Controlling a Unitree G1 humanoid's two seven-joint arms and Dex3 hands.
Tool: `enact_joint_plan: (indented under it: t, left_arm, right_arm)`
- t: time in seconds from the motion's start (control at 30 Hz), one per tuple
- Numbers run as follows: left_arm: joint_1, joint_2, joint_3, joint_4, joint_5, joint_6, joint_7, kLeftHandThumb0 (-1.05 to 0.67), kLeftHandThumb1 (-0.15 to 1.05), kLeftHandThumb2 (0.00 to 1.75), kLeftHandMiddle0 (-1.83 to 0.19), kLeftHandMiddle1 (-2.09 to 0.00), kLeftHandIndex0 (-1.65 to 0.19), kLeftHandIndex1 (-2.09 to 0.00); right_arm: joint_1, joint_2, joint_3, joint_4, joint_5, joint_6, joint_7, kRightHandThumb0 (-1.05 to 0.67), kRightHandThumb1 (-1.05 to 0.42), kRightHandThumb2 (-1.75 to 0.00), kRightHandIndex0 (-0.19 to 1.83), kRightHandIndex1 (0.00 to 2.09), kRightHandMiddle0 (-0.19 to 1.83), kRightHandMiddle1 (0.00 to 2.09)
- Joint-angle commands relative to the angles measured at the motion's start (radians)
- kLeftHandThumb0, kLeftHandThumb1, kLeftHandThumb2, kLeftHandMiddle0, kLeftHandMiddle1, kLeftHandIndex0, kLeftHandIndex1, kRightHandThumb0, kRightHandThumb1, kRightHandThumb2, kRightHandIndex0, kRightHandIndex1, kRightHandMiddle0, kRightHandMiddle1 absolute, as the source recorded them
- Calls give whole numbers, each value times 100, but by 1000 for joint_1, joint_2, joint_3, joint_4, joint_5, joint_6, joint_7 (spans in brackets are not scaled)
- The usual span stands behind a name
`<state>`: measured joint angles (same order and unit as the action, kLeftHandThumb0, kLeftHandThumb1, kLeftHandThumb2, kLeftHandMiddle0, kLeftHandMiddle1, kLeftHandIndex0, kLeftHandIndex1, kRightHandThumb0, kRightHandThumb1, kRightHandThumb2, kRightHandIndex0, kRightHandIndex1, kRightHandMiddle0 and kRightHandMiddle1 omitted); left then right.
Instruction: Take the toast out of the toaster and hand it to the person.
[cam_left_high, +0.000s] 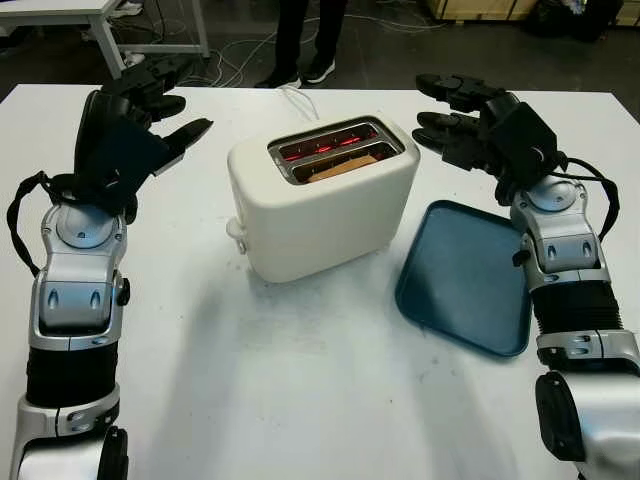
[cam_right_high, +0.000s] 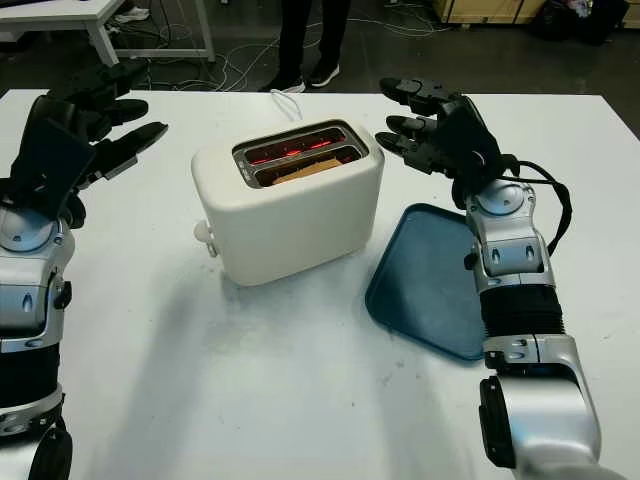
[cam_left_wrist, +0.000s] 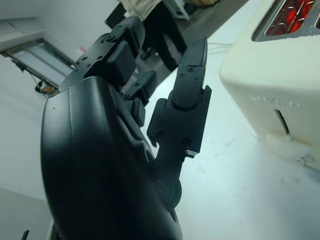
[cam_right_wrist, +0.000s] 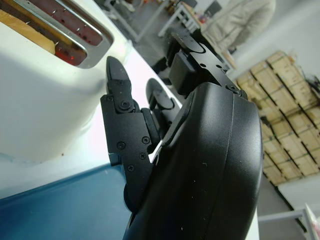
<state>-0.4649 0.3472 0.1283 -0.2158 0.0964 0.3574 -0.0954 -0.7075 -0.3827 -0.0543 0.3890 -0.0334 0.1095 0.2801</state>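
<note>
We see the toast (cam_left_high: 338, 165) sitting down in the slot of the toaster (cam_left_high: 325, 205) nearer the robot, only its brown top edge showing, while the farther slot glows red along its length. The toaster is a cream, rounded box standing upright near the middle of the white table (cam_left_high: 300, 390), turned a little so its slots run from about 8 o'clock to 2 o'clock, with a small knob or lever (cam_left_high: 237, 229) at its end on the 8 o'clock side. Just beside it at 3 o'clock lies a dark blue tray (cam_left_high: 465, 280), flat on the table and holding nothing; we cannot tell whether it touches the toaster's base. Our left hand (cam_left_high: 130, 120) is raised above the table at about 10 o'clock from the toaster, well apart from it, open and with nothing in its grasp — its fingers (cam_left_wrist: 187, 85) point toward the toaster's side. Our right hand (cam_left_high: 470, 120) hovers at about 2 o'clock from the toaster, above the far edge of the tray, likewise open and holding nothing, with its fingers (cam_right_wrist: 122, 125) reaching toward the toaster's upper corner but not touching it. Beyond the far edge of the table, at 12 o'clock, a person's legs and shoes (cam_left_high: 300, 60) stand on the dark floor among loose cables.
</note>
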Motion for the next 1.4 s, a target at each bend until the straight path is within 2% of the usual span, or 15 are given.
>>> enact_joint_plan:
  t: [0.0, 1.03, 1.37]
  left_arm:
    - [-9, 4, 4, 3, 1, -20, 3, -32, 92, 8, -27, -70, -57, -1]
    - [-7, 4, 5, 11, 0, -26, 3, -33, 92, 9, -27, -72, -57, -1]
    - [-4, -5, 8, -1, -17, 0, 2, -32, 92, 9, -24, -72, -55, 0]
  right_arm:
    - [-12, -5, -1, -2, 4, -6, 6, -18, -92, -12, 60, 0, 55, 0]
    - [-11, -4, 0, -1, 3, -5, 2, -17, -92, -12, 60, 0, 55, 0]
    - [-11, -4, 2, -7, 0, 6, 1, -16, -92, -12, 59, 0, 55, 0]
